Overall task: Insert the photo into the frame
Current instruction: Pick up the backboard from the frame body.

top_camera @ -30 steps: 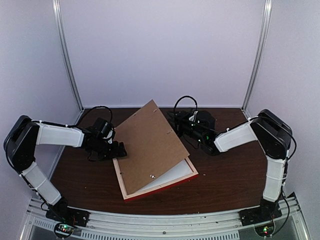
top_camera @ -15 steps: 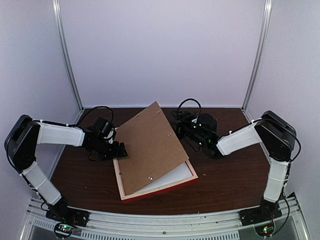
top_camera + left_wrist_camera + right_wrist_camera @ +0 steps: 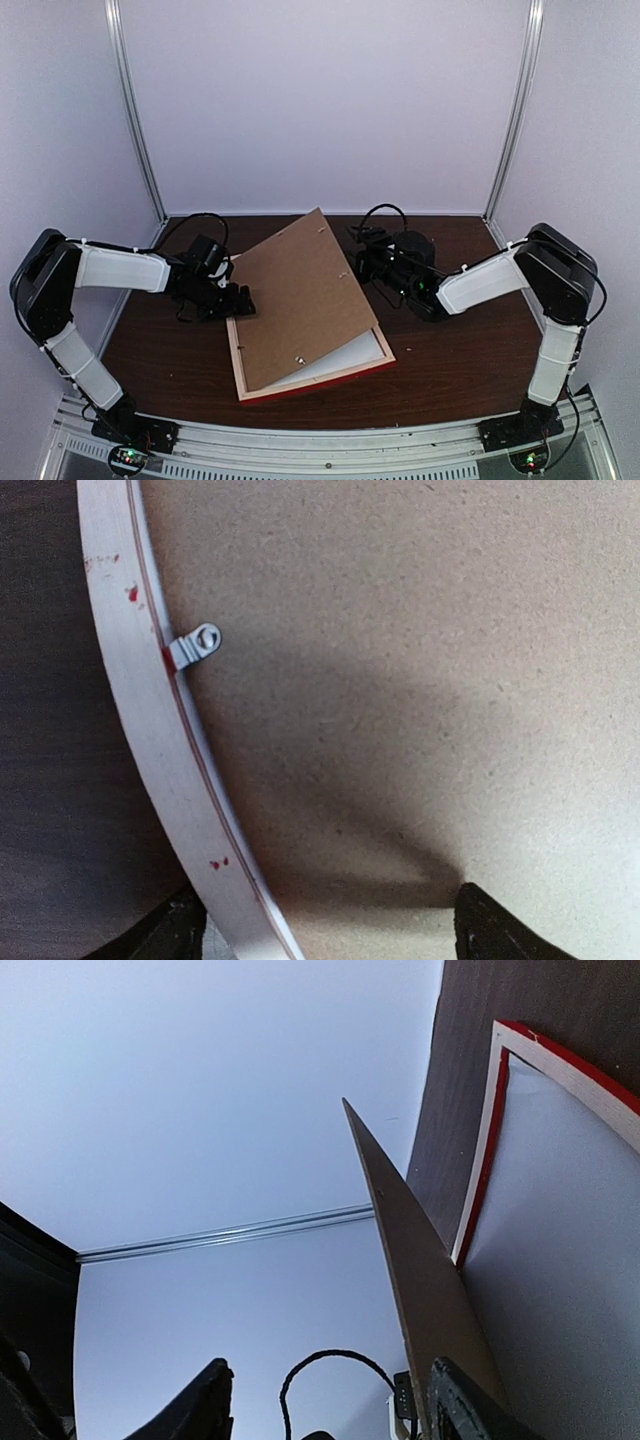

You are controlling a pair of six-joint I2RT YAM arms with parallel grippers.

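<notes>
**A:** Entry one, the grippers?

**B:** Left gripper (image 3: 340,932): jaws wide, nothing clamped. Its fingertips (image 3: 185,930) straddle the left rail of the frame (image 3: 140,700) and the edge of the backing board (image 3: 420,680). One tip is outside the rail over the table, the other over the board. Right gripper (image 3: 330,1405): jaws apart, closed on nothing. The board's raised edge runs right by one finger (image 3: 465,1410); whether they touch cannot be told.

**A:** Entry two, surface and room?

**B:** Table (image 3: 450,350): dark brown wood. Walls (image 3: 320,100): pale and plain, with metal posts (image 3: 130,110) at the back corners.

**A:** Entry three, the task's things against the grippers?

**B:** Frame: flat on the table between the two grippers, pale back up, red showing along the near edge. Its left rail lies under the left gripper.

Board: brown, low along the frame's left side, tilted up to the right, high edge beside the right gripper.

White sheet (image 3: 352,352): inside the frame, beneath the board. Whether it is the photo's back cannot be told.

Metal tab (image 3: 195,645): on the left rail, reaching over the board's edge.
</notes>
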